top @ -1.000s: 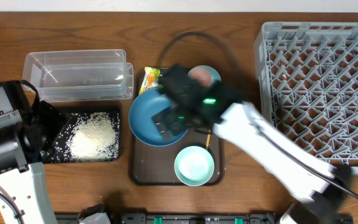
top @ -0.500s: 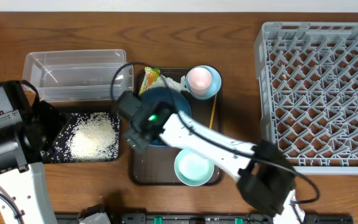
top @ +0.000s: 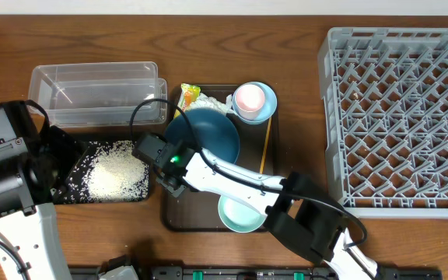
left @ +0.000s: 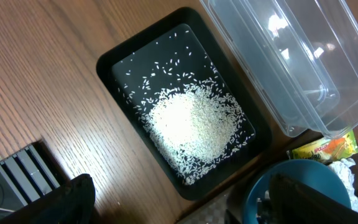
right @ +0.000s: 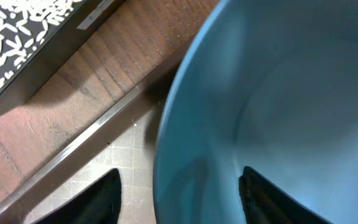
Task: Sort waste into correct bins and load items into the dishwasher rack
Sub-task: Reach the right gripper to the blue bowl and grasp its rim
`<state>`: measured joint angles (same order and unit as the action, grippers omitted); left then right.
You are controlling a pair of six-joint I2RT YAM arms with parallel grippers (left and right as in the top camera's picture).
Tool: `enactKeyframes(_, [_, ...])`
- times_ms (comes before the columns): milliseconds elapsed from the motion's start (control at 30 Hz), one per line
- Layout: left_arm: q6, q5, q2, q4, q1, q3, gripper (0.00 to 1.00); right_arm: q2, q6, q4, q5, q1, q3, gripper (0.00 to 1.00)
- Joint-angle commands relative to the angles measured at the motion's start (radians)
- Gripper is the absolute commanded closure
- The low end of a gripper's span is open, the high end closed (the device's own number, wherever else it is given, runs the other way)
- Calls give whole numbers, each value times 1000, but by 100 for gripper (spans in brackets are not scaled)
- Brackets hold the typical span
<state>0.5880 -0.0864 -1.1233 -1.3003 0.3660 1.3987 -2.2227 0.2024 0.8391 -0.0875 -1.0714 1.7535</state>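
Observation:
The large dark blue bowl (top: 212, 132) sits on the brown serving tray (top: 179, 218). My right gripper (top: 168, 161) is open at its left rim; in the right wrist view the fingers (right: 179, 199) straddle the bowl's wall (right: 278, 93), one outside and one inside. Loose white rice (top: 117, 169) lies in the black tray (top: 68, 194), next to the clear tub (top: 92, 93). The yellow-green wrapper (top: 190, 95) and white tissue (top: 218, 102) lie at the tray's back. My left gripper (left: 188, 202) is open and empty over the black tray's (left: 114, 62) near corner.
A pink cup (top: 249, 98) stands in a pale blue bowl (top: 267, 109). Another pale blue bowl (top: 243, 211) sits at the tray's front. A chopstick (top: 264, 148) lies along the tray's right side. The grey dishwasher rack (top: 399, 117) fills the right.
My right arm has swung left across the brown tray, from over the dark blue bowl to its left rim. The left arm has not moved.

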Motion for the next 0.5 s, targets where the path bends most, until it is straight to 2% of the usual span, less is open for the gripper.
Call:
enactKeyframes(0, [8,-20,0,0,6,13,8,-9,11,-1,-16,-3,17,55])
enactKeyframes(167, [8,-19,0,0,6,13,8,-9,38,1,-8,-4,17,71])
enactKeyframes(267, [8,-20,0,0,6,13,8,-9,37,2,38,-3,17,73])
enactKeyframes(333, [8,-20,0,0,6,13,8,-9,37,3,63,-3,17,71])
enactKeyframes(400, [8,-19,0,0,6,13,8,-9,37,8,69,-3,17,62])
enactKeyframes(467, [8,-19,0,0,6,13,8,-12,37,15,69,-3,17,61])
